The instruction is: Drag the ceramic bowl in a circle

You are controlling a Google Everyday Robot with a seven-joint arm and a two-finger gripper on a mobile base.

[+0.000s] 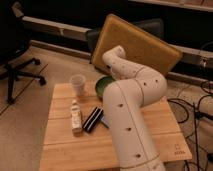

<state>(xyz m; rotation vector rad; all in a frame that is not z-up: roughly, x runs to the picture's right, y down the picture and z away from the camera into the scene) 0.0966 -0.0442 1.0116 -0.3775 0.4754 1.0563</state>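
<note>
While the white robot arm (131, 100) bends across a wooden table (150, 120), the green ceramic bowl (102, 86) sits near the table's far edge, beside a plastic cup (77, 83), partly hidden behind the arm. The gripper is out of sight beyond the arm, near the bowl; its state cannot be told. Glazed ceramic is likely heavy, stiff, slippery and breakable; pinching the rim seems best.

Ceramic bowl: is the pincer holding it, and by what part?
Cannot be told. The arm hides the pincer, which lies somewhere behind it near the ceramic bowl; only the bowl's left part shows.
</note>
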